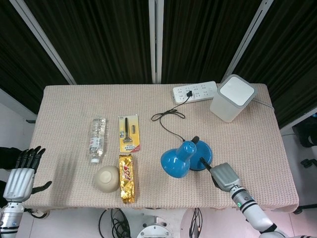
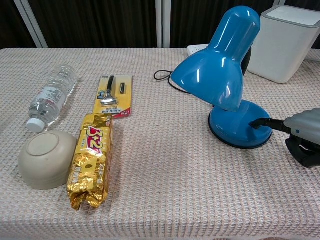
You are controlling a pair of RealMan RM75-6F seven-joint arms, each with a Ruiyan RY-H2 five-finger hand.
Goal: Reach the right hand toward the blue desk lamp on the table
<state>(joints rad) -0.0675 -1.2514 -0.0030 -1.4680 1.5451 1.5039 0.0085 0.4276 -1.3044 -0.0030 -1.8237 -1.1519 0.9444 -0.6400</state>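
Observation:
The blue desk lamp (image 1: 181, 159) stands right of the table's centre, its shade tilted toward the front left; in the chest view the lamp (image 2: 220, 70) fills the upper right. My right hand (image 1: 223, 174) lies just right of the round base (image 2: 235, 131), one dark finger stretched out with its tip on the base by the switch. Its other fingers are curled in under the hand (image 2: 302, 137). My left hand (image 1: 21, 172) hangs off the table's front left corner, fingers spread, holding nothing.
Left of the lamp lie a gold snack pack (image 1: 127, 178), an upturned beige bowl (image 1: 107, 178), a water bottle (image 1: 97, 139) and a razor card (image 1: 129, 133). Behind it are a black cord (image 1: 168, 119), a power strip (image 1: 194, 91) and a white box (image 1: 232, 97).

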